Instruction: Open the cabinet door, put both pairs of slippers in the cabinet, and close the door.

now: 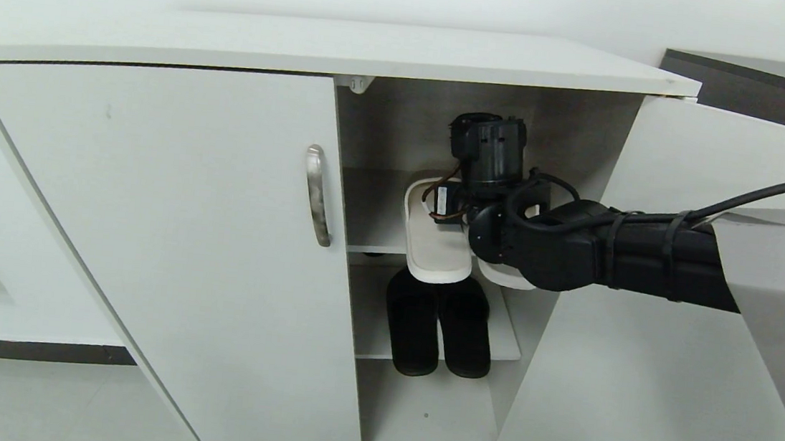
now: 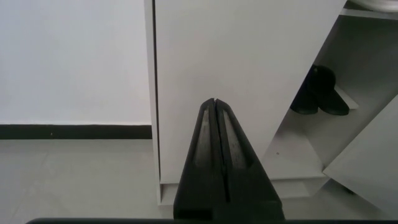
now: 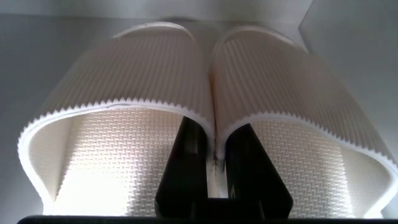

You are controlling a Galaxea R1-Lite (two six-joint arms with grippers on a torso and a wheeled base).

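A pair of white slippers (image 1: 436,257) lies on the cabinet's upper shelf (image 1: 372,211), heels jutting over its front edge. My right gripper (image 3: 214,134) is opening on the white slippers (image 3: 143,68), one finger inside each, letting go of their adjoining inner walls. A pair of black slippers (image 1: 436,325) sits side by side on the lower shelf (image 1: 373,312), heels overhanging; the black slippers (image 2: 320,93) also appear in the left wrist view. My left gripper (image 2: 214,102) is shut on nothing, low down before the closed left door (image 2: 230,56).
The cabinet's right door (image 1: 643,309) stands swung open beside my right arm (image 1: 577,245). The left door (image 1: 168,228) is closed, with a metal handle (image 1: 318,195). Below the lower shelf is the cabinet floor (image 1: 416,424). Grey floor (image 2: 74,180) lies left of the cabinet.
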